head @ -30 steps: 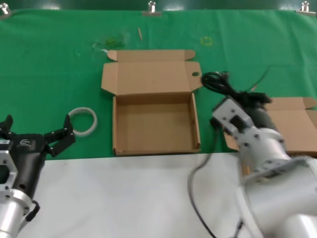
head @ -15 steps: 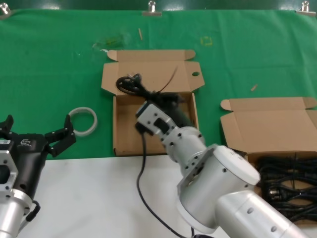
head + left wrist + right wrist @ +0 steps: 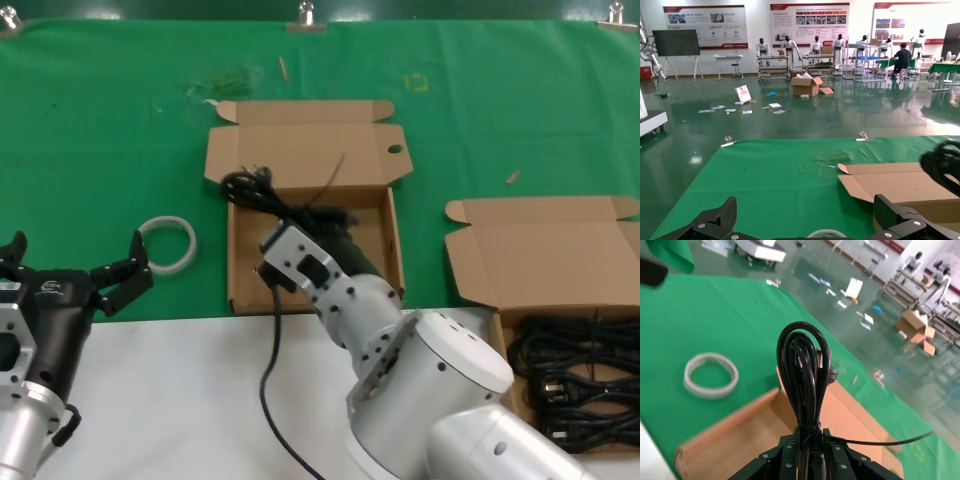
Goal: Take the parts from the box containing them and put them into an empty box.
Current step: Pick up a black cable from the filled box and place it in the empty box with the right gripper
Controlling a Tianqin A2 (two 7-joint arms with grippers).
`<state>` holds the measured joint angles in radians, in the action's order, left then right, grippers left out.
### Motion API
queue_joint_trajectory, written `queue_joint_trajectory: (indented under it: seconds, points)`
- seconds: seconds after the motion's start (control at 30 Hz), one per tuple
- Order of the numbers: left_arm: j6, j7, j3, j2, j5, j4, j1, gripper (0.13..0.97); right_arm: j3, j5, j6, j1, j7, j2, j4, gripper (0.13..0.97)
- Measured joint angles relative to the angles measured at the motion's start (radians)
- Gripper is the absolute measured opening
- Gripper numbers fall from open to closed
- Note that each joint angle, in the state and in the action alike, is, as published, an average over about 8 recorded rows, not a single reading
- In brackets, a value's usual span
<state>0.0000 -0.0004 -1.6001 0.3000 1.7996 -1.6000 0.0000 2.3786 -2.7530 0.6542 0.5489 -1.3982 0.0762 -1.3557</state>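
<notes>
One bundled power cord (image 3: 262, 190) is clenched in the right gripper (image 3: 322, 218), which hangs over the tray of the empty box (image 3: 385, 268). From the head view, the cord's looped end projects past the fingertips toward the box's rear left corner, over the fold of the raised lid, and a thin tie tail angles up from the clamping point. The right wrist view adds what the head view cannot: the fingers (image 3: 785, 457) close on the cord (image 3: 802, 370) at its tied waist, the loop stands upright straight ahead of them, and bare cardboard floor (image 3: 740, 440) lies beneath. Whether the cord touches the box cannot be told from either view.

Behind the right gripper, the lid of the empty box carries a small round hole (image 3: 395, 150) in its right corner. To the gripper's left, outside the box, a white ring (image 3: 166, 244) lies flat on the green cloth (image 3: 100, 130); the right wrist view shows it too (image 3: 710, 375). Well to the gripper's right, the box containing them (image 3: 545, 245) stands with lid up, the remaining parts (image 3: 575, 375) piled in its tray.

Farther left, the left gripper (image 3: 70, 268) waits with fingers spread and nothing between them, near the white ring; its wrist view shows both fingertips (image 3: 715, 220) wide apart above the cloth and the lid of the empty box (image 3: 900, 185) ahead.
</notes>
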Motion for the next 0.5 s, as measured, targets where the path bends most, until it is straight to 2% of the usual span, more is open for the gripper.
queue_joint_trajectory:
  seconds: [0.5]
  points:
    - [0.0,0.0,0.0,0.0,0.0,0.0,0.0,0.965,-0.072,0.0,0.053,-0.062,-0.076,0.04,-0.04,0.216]
